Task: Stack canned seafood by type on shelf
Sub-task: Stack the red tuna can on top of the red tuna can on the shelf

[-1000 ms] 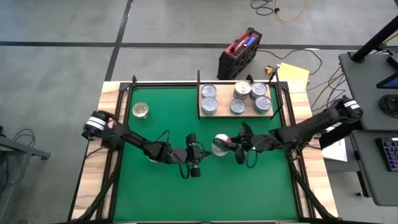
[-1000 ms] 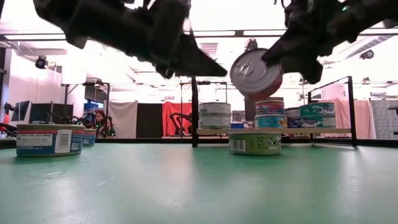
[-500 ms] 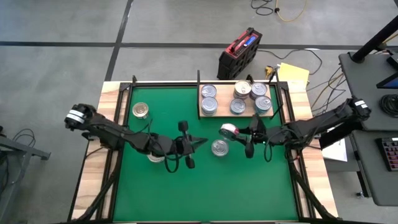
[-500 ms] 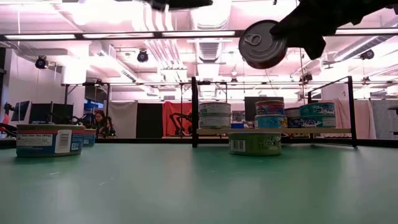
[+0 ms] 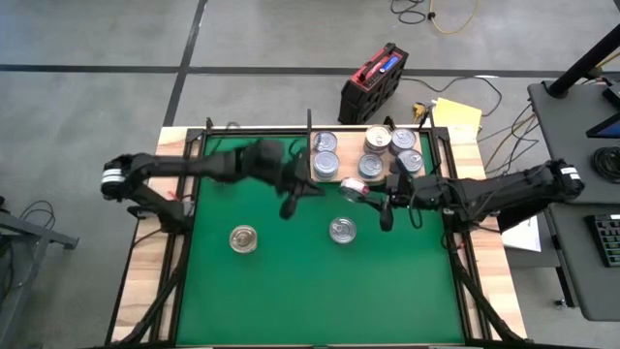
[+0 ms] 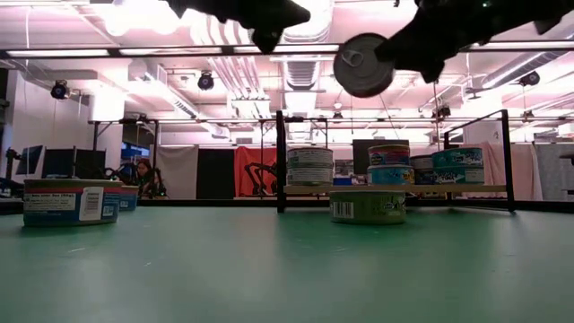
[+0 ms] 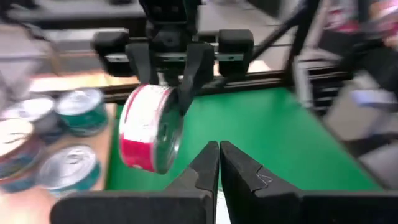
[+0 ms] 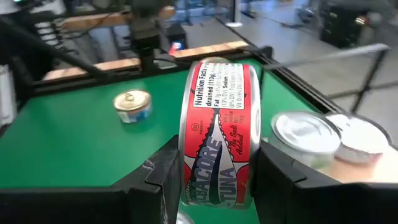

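- Right gripper (image 5: 365, 191) is clamped on a red-labelled tuna can (image 8: 217, 134), held on edge, one finger on each flat face; the label faces the right wrist camera.
- In the low view that can (image 6: 363, 65) hangs well above the mat, lid toward the camera.
- From above, the held can (image 5: 353, 187) sits just off the near edge of the shelf (image 5: 314, 177), between the shelf and the loose can on the mat.
- Left gripper (image 5: 287, 206) has its fingers pressed together with nothing in them; it is in the air over the green mat (image 5: 271, 281), just beside the shelf's left end. Its wrist view shows the shut fingertips (image 7: 219, 163) pointing at the right gripper and its can (image 7: 149, 127).
- Shelf lies at the mat's far right corner, carrying silver-lidded cans; two side by side at its left end (image 5: 325, 153), the rest grouped toward its right end (image 5: 389, 150).
- Low view shows the cans on the shelf stacked two high (image 6: 310, 167).
- Loose cans on the mat: one near the middle (image 5: 341, 230), just in front of the shelf; one toward the left (image 5: 243, 238).
- Low view also shows a can (image 6: 72, 201) near the mat's left edge.
- Person (image 6: 143, 174) visible in the room behind the table.
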{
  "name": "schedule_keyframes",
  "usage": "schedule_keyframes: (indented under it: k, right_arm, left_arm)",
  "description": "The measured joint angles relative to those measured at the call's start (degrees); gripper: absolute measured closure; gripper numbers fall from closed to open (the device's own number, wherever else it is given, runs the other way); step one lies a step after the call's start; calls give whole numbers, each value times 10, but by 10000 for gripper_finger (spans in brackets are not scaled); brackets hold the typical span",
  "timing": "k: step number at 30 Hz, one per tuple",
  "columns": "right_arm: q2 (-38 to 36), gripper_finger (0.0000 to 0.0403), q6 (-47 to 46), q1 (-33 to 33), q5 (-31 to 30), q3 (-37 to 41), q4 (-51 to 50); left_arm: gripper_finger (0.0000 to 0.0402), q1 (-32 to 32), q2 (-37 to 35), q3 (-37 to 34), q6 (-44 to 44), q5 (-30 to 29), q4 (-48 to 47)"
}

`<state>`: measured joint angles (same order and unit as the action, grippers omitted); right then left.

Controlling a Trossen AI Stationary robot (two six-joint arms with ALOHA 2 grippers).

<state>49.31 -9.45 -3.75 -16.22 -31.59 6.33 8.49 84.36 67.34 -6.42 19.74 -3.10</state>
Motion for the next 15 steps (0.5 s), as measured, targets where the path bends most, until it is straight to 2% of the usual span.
schedule_keyframes:
  k: [2, 4, 6, 11, 15]
  right_arm:
    - [3, 266, 27, 23, 43, 0, 13]
    - [9, 266, 58, 40, 73, 0, 26]
    - [14, 266, 72, 49, 71, 2, 24]
    - [22, 266, 96, 52, 69, 4, 30]
    - [24, 266, 107, 49, 72, 5, 44]
  left_arm:
    - [402, 43, 13, 29, -2, 78, -36]
    - [400, 72, 29, 53, -11, 115, -58]
    - [394, 84, 43, 65, -32, 140, -69]
    - [352, 79, 62, 81, -97, 156, -69]
    - [293, 76, 63, 85, -113, 143, -65]
